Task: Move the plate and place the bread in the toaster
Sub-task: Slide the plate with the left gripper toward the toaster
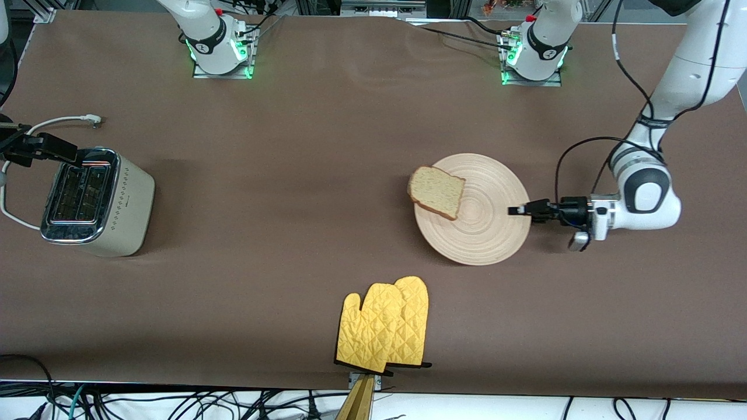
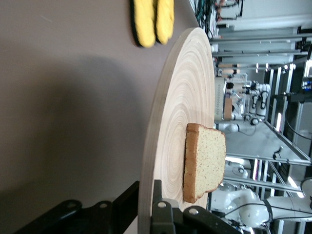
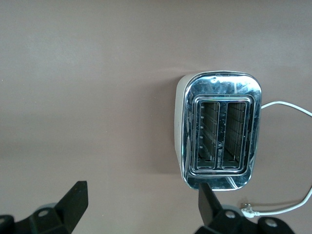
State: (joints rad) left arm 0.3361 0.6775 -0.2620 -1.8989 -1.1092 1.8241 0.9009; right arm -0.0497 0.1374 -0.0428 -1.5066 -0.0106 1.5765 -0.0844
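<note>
The left gripper (image 1: 516, 210) clamps the plate (image 1: 493, 233) rim; the bread (image 1: 436, 192) lies on it. The right gripper (image 3: 141, 204), fingers spread, hovers over the toaster (image 1: 96, 201) at the right arm's end.

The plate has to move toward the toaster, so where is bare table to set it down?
The widest bare patch lies between the toaster and the plate. Room is tighter nearer the front camera, where the yellow oven mitts lie. The left claw sits at the plate's rim; the right claw hovers over the toaster.
</note>
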